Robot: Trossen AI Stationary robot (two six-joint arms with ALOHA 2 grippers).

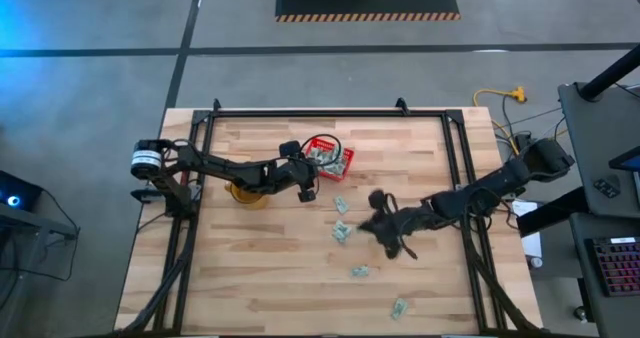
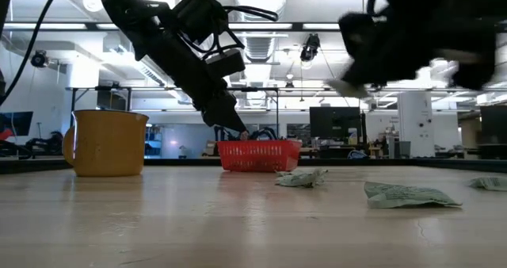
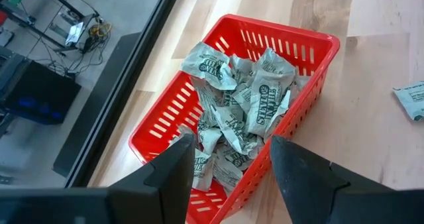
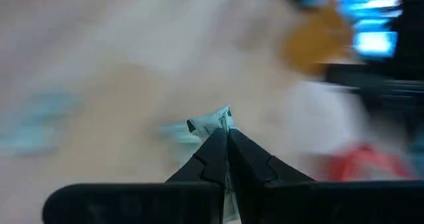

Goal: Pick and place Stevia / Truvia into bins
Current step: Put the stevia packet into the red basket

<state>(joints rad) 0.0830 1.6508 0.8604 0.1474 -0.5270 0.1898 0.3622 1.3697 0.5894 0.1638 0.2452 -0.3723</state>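
The red bin (image 1: pixel 331 159) stands at the far middle of the table, and the left wrist view shows it holding several crumpled Stevia sachets (image 3: pixel 242 108). My left gripper (image 3: pixel 228 161) hangs open just above the bin's near-left corner and touches nothing. My right gripper (image 4: pixel 226 141) is shut on one sachet (image 4: pixel 212 121) and is raised above the table's middle (image 1: pixel 368 221). Loose sachets lie flat on the wood nearby (image 1: pixel 341 204) (image 1: pixel 342 233) and farther toward the near edge (image 1: pixel 359 271) (image 1: pixel 399 306). My right gripper pinches a sachet between its two fingertips. One crumpled end of the sachet (image 4: pixel 215 118) sticks out past the tips. The fingers slant downward, and in the low view the gripper (image 2: pixel 356 70) is high above the tabletop, so the sachet is lifted clear.
A yellow mug (image 1: pixel 246 192) stands on the table left of the bin, under my left arm. A black frame (image 1: pixel 330 116) runs along the table's far and side edges. In the low view, sachets (image 2: pixel 301 177) (image 2: pixel 408 195) lie in front of the bin (image 2: pixel 257 155).
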